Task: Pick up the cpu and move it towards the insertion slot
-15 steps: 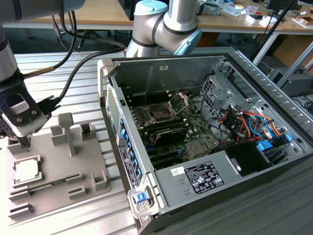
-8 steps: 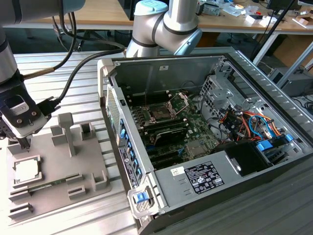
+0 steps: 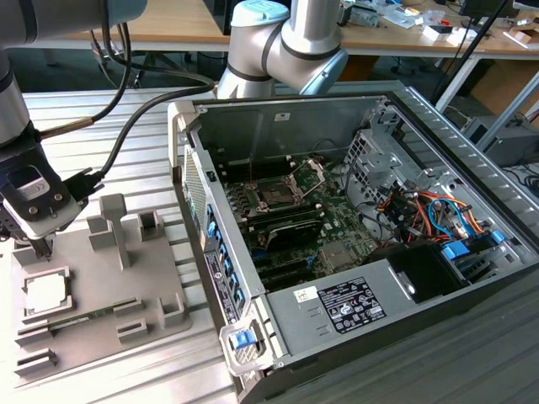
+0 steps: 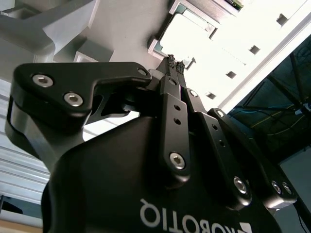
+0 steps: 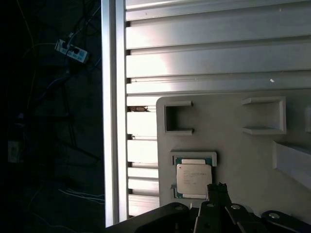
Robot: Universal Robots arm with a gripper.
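Beside upright posts (image 3: 114, 220) on the tray (image 3: 101, 282), the gripper (image 5: 218, 186), pressed together, hangs just above the cpu (image 5: 193, 178).

The arm (image 3: 290, 38) was silver-grey with pale blue joint caps (image 3: 257, 13) and black cables (image 3: 126, 59). The gripper (image 4: 176, 62) was matte black, with silver screws (image 4: 177, 160) and white lettering (image 4: 194, 218).

Not much you can actually read here, tbh. In the second wrist view there's white lettering (image 4: 194, 219) across the black body of the gripper (image 4: 176, 62), upside down and cut off at the picture's edge. In the exterior view, a black label (image 3: 350, 301) on the computer case's metal panel has rows of fine print and small marks, all too tiny to make out. A little white sticker (image 3: 305, 295) just beside it has a dark scribble. In the first wrist view, the cpu (image 5: 194, 178) top shows faint print lines, unreadable.
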